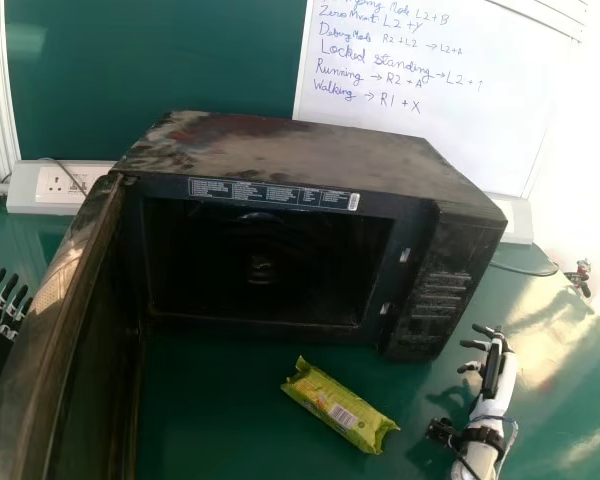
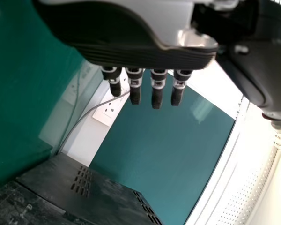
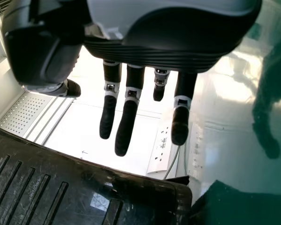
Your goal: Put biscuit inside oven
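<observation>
The biscuit packet (image 1: 340, 405), green and yellow, lies on the table in front of the black oven (image 1: 305, 160), whose cavity stands uncovered. The oven door (image 1: 75, 330) is swung out on the left side. My right hand (image 1: 492, 368) is right of the packet, beside the oven's control panel, fingers extended and holding nothing. Beyond the door at the far left is my left hand (image 1: 2, 320), its fingers straight. In the left wrist view the left hand (image 2: 136, 54) has relaxed fingers; in the right wrist view the right hand (image 3: 154, 56) has long straight fingers near the oven (image 3: 75, 187).
A whiteboard (image 1: 420, 130) with handwriting and a dark green panel (image 1: 160, 70) stand behind the oven. Socket strips (image 1: 55, 185) run along the table's back edge. The green table (image 1: 220, 420) extends in front of the oven and to its right.
</observation>
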### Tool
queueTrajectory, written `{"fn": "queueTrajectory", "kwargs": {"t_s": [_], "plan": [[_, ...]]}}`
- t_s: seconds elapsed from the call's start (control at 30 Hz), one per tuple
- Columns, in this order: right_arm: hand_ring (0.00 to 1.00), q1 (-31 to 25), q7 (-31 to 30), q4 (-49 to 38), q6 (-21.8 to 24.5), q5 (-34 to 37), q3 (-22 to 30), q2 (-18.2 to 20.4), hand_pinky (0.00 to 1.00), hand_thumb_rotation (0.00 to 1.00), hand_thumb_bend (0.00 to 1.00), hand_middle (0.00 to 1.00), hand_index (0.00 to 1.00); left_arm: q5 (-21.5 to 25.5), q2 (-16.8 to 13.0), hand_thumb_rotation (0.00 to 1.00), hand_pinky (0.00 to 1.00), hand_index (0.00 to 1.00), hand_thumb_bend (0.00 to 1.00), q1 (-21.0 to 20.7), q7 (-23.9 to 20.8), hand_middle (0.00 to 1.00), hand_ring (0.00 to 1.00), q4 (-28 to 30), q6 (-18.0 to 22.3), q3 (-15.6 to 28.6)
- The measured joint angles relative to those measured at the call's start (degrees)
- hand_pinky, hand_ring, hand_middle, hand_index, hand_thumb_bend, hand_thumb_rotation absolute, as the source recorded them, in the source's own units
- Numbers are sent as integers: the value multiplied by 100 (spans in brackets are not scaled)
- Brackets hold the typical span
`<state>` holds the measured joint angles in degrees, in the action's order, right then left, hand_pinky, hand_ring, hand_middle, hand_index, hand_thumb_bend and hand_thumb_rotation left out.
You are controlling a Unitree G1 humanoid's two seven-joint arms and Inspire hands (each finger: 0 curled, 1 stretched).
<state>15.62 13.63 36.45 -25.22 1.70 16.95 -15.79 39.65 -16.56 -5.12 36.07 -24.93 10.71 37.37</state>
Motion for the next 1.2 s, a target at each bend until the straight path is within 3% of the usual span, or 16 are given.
{"fn": "queueTrajectory", "kwargs": {"t_s": [0.23,0.37,0.53,0.77,0.9,1.0,1.2], "plan": [[29,-20,12,-36,25,-2,-2,0,20,85,52,39,57,-1,4,0,61,92,7,0,-7,83,74,8,-5,0],[29,-24,-1,-40,24,0,0,0,21,85,53,39,57,-1,9,0,54,92,7,1,-8,82,73,13,-5,0],[29,-27,-217,-21,-73,125,30,1,21,82,54,38,58,-3,11,0,59,92,7,4,-4,82,74,12,-1,-1],[32,45,-708,299,-981,147,-21,-78,20,85,60,45,65,-3,39,0,61,92,6,19,-12,82,73,96,-5,-2],[37,122,-888,550,-1570,100,-91,-195,23,83,69,51,67,2,39,0,58,92,6,15,-10,82,73,101,-30,-2],[35,147,-892,679,-1836,-30,-169,-277,24,83,76,53,67,1,40,0,54,91,7,13,-10,81,72,99,-30,-2],[37,160,-908,741,-2099,-166,-285,-383,27,83,83,54,68,2,40,0,57,92,7,7,-11,82,73,105,-63,-2]]}}
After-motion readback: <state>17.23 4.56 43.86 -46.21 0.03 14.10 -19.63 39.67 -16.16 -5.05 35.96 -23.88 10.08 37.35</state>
